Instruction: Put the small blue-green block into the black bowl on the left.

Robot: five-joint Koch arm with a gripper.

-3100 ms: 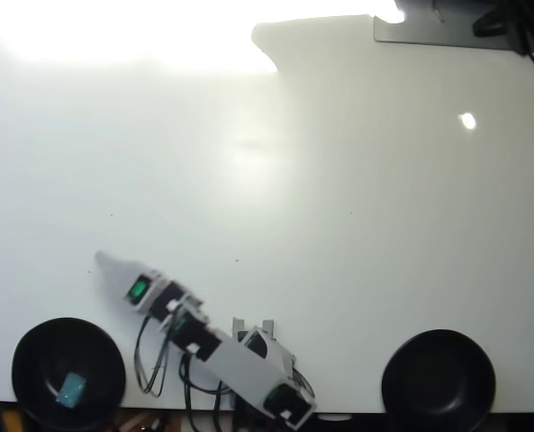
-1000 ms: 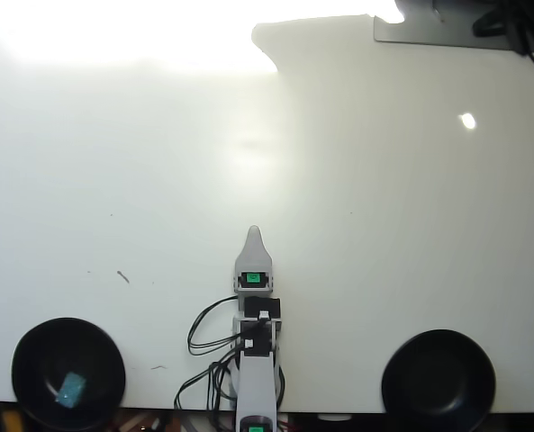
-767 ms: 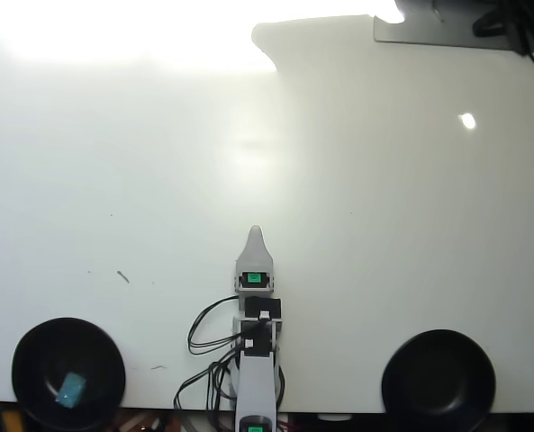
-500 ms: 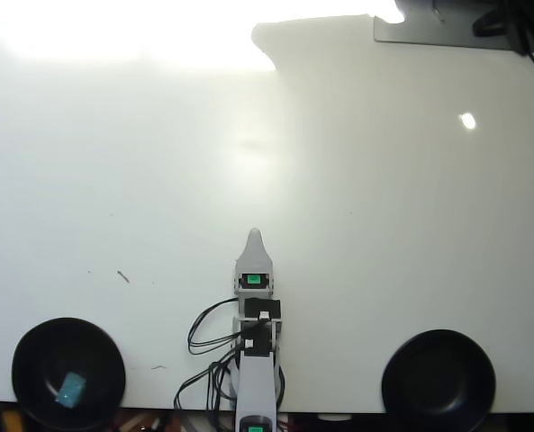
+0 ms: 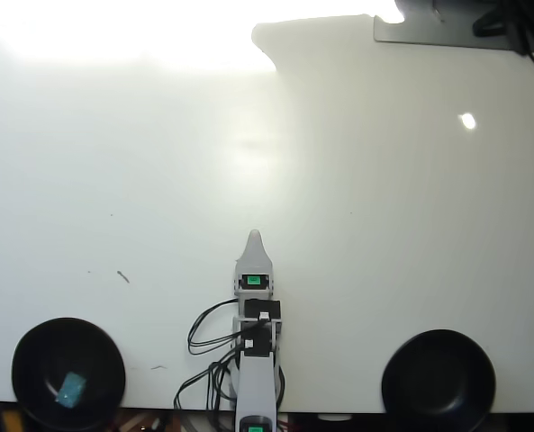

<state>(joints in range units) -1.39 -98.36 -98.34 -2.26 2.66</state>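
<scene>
The small blue-green block point(image 5: 69, 389) lies inside the black bowl point(image 5: 34, 348) at the lower left of the overhead view, a little left of the bowl's middle. A second look-alike black bowl point(image 5: 438, 381) sits at the lower right and holds nothing visible. My gripper point(image 5: 254, 239) points away from the front edge at the middle of the table, well apart from both bowls. Only one pointed white tip shows, so the jaws lie one behind the other and nothing is seen in them.
The white table point(image 5: 158, 180) stretches wide beyond the arm, with glare at the top left. Black cables point(image 5: 208, 328) loop beside the arm's base. A grey plate and dark cables point(image 5: 465, 31) sit at the top right corner.
</scene>
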